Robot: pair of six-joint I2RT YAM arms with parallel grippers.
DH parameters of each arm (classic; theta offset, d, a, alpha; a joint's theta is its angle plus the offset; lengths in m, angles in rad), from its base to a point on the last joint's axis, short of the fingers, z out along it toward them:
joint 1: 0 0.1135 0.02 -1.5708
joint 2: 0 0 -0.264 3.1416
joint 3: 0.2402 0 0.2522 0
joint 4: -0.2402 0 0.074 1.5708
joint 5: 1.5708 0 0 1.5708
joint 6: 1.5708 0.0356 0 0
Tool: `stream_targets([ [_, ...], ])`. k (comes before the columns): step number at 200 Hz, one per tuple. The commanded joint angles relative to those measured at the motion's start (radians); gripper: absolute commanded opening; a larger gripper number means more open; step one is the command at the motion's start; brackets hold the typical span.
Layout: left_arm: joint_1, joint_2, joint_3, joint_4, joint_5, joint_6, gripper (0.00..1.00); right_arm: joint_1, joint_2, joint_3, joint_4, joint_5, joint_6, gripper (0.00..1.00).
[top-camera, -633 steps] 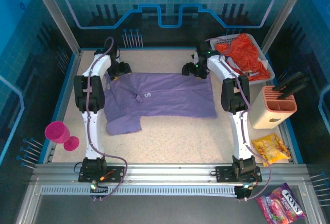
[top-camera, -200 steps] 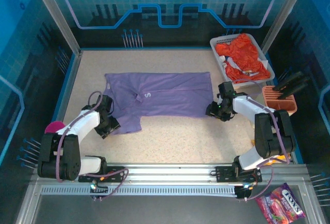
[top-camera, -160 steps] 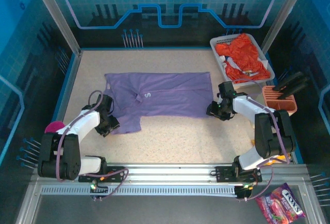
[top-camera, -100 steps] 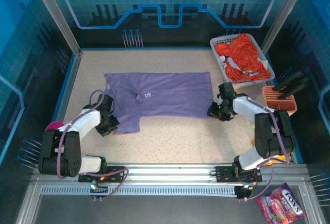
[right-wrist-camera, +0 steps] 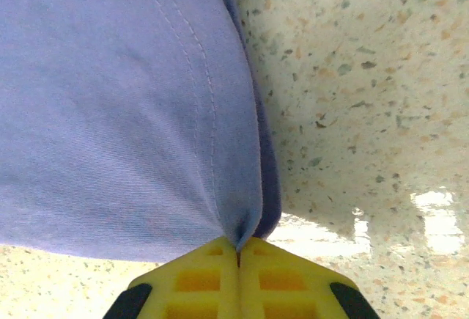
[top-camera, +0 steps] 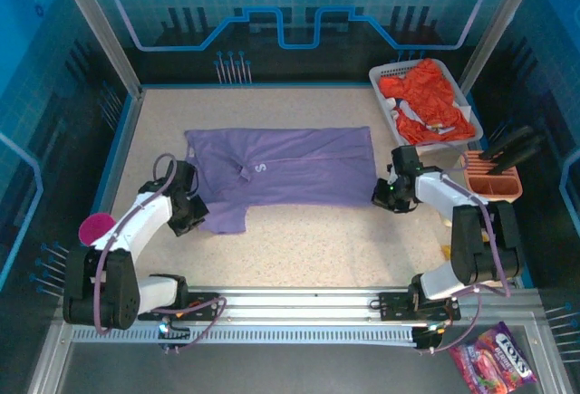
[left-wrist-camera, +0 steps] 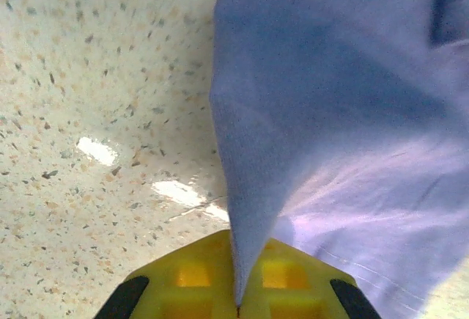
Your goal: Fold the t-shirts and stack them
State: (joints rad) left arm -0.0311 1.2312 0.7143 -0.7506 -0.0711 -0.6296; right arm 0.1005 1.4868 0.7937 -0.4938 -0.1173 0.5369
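Currently, top view: the purple t-shirt (top-camera: pixel 290 172) lies spread flat mid-table (top-camera: pixel 299 249), long axis left to right, with a white "S" showing near its middle. The left gripper (top-camera: pixel 198 220) sits low at the shirt's near-left corner, on the sleeve. The right gripper (top-camera: pixel 384 197) sits low at the near-right corner, on the hem. The orange t-shirt (top-camera: pixel 433 95) is crumpled in the white basket (top-camera: pixel 381 86) at the far right, well apart from the purple one. A pink cup (top-camera: pixel 93 228) stands at the left table edge beside the left arm. A peach holder (top-camera: pixel 494 187) with black handles stands just nearer than the basket.

Left wrist: the left gripper (left-wrist-camera: pixel 237 306) has its yellow pads (left-wrist-camera: pixel 190 275) pressed together on a ridge of purple t-shirt (left-wrist-camera: pixel 344 114). The cloth rises out of the seam and fans off to the right. Speckled table (left-wrist-camera: pixel 88 114) with glare spots lies to the left.

Right wrist: the right gripper (right-wrist-camera: pixel 237 248) is closed too, pads (right-wrist-camera: pixel 194 279) meeting on the stitched edge of the purple t-shirt (right-wrist-camera: pixel 110 114). The cloth spreads up and left, with a darker layer peeking out under the edge. Bare table (right-wrist-camera: pixel 352 77) lies to the right.
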Motion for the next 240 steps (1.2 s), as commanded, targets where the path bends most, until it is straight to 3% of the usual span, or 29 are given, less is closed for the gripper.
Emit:
stream_targets([
  [1,-0.007,-0.014,0.087,-0.083,0.031,0.007,0.00,-0.024,-0.005,0.047,-0.046,-0.026,-0.044,0.00],
  [75,0.003,0.114,0.343,-0.128,0.097,0.070,0.00,-0.049,0.120,0.257,-0.124,-0.081,-0.124,0.00],
  [142,0.088,0.301,0.555,-0.124,0.174,0.127,0.00,-0.067,0.275,0.466,-0.172,-0.066,-0.134,0.00],
  [240,0.143,0.550,0.845,-0.142,0.245,0.152,0.00,-0.075,0.494,0.674,-0.184,-0.064,-0.116,0.00],
])
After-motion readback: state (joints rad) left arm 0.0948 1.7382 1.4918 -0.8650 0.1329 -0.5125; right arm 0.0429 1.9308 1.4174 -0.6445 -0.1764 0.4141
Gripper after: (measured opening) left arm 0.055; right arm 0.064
